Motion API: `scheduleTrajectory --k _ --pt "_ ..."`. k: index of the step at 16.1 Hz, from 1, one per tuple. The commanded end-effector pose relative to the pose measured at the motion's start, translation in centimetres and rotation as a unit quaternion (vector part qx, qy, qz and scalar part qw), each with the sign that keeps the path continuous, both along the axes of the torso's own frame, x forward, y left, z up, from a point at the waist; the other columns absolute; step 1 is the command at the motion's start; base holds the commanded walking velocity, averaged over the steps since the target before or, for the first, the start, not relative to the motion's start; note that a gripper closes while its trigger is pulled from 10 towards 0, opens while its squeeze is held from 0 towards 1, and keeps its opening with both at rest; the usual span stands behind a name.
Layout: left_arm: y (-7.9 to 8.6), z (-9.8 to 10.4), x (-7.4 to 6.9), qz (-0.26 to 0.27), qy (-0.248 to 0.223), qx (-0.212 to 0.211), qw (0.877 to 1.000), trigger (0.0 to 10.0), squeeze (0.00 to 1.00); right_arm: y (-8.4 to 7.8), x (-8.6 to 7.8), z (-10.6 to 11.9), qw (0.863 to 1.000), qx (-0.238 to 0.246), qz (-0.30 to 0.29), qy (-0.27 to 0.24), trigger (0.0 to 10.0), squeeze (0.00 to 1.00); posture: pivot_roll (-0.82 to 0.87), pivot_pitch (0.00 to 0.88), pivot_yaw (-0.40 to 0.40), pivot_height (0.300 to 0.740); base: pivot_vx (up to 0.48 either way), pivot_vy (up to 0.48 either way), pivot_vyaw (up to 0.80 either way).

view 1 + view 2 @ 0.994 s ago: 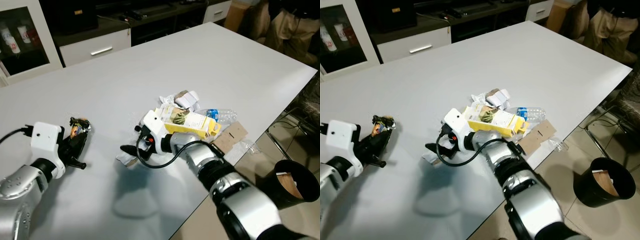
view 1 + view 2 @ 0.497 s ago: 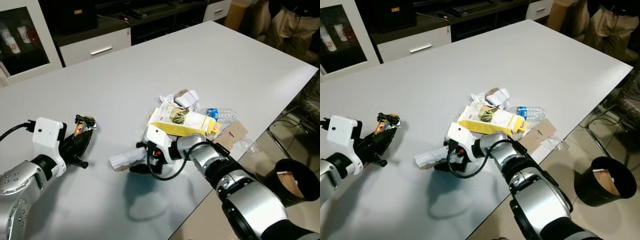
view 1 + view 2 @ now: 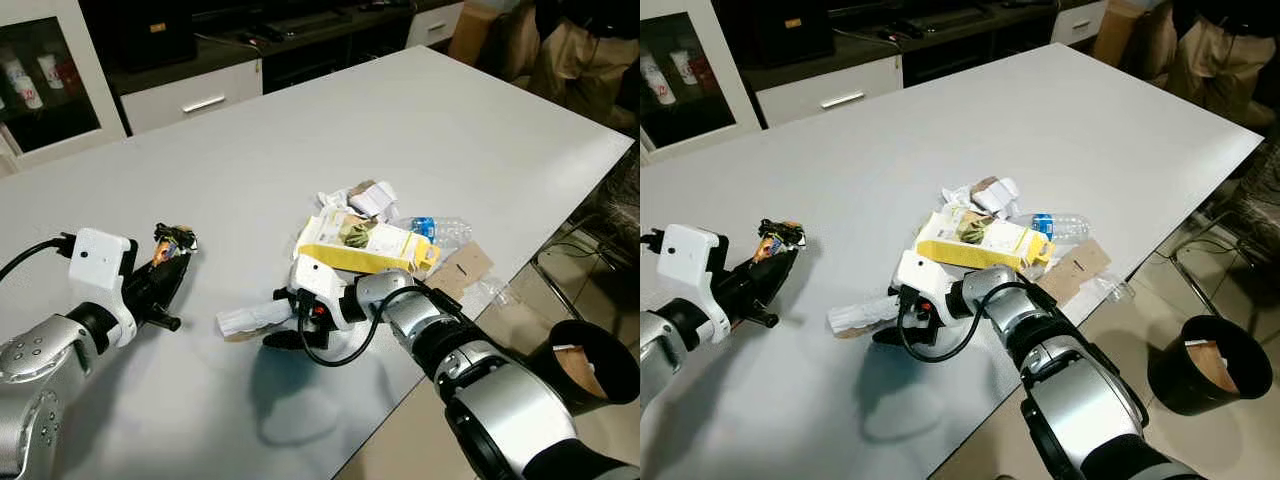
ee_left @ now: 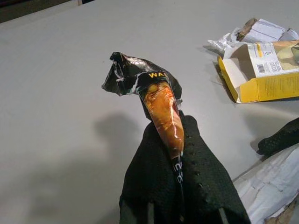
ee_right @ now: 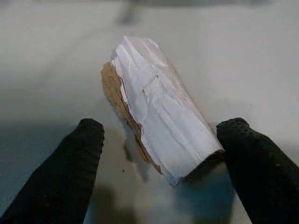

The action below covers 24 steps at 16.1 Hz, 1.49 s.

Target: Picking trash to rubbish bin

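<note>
Your left end effector (image 4: 175, 154) was clenched on the black-and-orange wrapper (image 4: 150, 95), lifted off the counter (image 3: 420, 110) for carrying. Your right end effector (image 5: 163, 163) was spread wide around the crumpled paper roll (image 5: 156, 112), which lay on the counter, set to grip it.

Trash on the table (image 3: 420, 110), bin on the floor.
A crumpled paper (image 3: 252, 318) lies left of the carton (image 3: 365, 243); a bottle (image 3: 440, 229) lies right of it; the rubbish bin (image 3: 585, 372) stands beyond the table's right edge.
</note>
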<state>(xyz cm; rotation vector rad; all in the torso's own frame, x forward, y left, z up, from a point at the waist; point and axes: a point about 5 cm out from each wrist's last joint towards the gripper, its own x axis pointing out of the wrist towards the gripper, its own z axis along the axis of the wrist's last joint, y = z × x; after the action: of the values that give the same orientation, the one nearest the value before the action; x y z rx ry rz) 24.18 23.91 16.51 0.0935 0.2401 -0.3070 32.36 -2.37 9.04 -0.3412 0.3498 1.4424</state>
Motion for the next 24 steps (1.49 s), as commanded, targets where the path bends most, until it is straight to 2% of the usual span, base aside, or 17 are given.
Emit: scheduleTrajectory --k 1,10,17,22,24 --pt "-0.5 -0.1 0.2 -0.010 0.001 0.000 1.000 0.0 0.00 -0.3 -0.1 -0.2 1.000 0.006 0.000 0.006 0.0 0.00 0.11 0.026 -0.062 0.740 0.000 0.000 0.00" --pt "-1.6 -0.7 0.7 -0.031 0.002 -0.004 1.000 0.0 0.00 -0.6 -1.0 -1.4 0.999 0.007 0.016 0.027 0.0 0.00 0.10 0.010 -0.066 0.740 0.000 0.000 0.00" --pt "-1.6 -0.8 1.1 -0.027 -0.003 -0.006 1.000 0.0 0.00 -0.2 -1.3 -1.4 0.999 0.029 0.015 0.038 0.0 0.00 0.08 0.000 -0.067 0.740 0.000 0.000 0.00" --pt "-0.8 -0.4 2.0 0.017 -0.027 -0.003 0.999 0.0 0.00 -0.5 -0.6 -0.1 0.993 0.106 -0.014 0.052 0.0 0.00 0.06 0.000 -0.066 0.740 0.000 0.000 0.00" --pt "-0.4 -0.2 2.4 0.052 -0.044 -0.002 0.998 0.0 0.00 -1.9 0.0 0.9 0.984 0.167 -0.037 0.048 0.0 0.00 0.05 0.000 -0.065 0.740 0.000 0.000 0.00"
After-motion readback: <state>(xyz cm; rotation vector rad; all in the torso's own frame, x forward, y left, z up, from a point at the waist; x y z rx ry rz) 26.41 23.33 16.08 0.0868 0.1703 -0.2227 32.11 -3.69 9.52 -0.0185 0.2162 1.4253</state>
